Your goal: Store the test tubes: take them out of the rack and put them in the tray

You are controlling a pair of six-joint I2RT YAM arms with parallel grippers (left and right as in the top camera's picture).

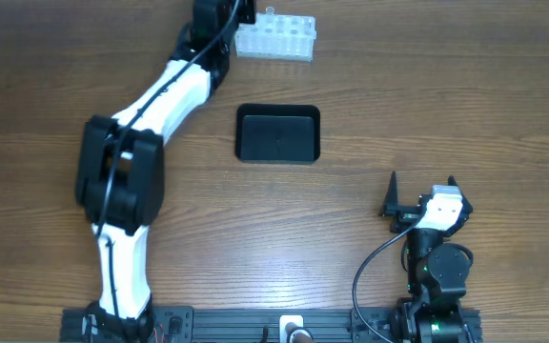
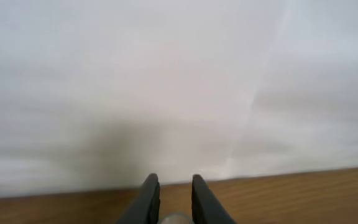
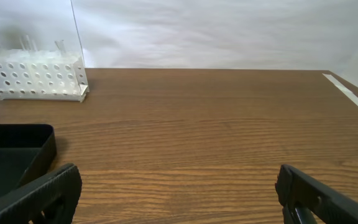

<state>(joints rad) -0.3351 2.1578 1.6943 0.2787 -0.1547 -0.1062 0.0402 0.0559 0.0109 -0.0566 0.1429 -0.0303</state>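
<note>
The white perforated rack [image 1: 274, 41] stands at the table's far edge, with clear test tubes [image 3: 59, 46] poking out of its top [image 3: 39, 74]. The black tray [image 1: 277, 133] lies in front of it, and I see nothing inside it. My left gripper [image 1: 234, 13] is at the rack's left end. In the left wrist view its fingers [image 2: 173, 182] stand close together on a pale rounded thing [image 2: 176, 218] that looks like a test tube's end. My right gripper [image 1: 422, 195] rests low near its base, wide open [image 3: 179, 202], with nothing between its fingers.
A white wall [image 2: 166, 74] rises right behind the table's far edge. Bare wooden tabletop [image 3: 216, 124] stretches between the tray and my right gripper. A strip of pale tape [image 3: 353, 93] lies on the table at the right.
</note>
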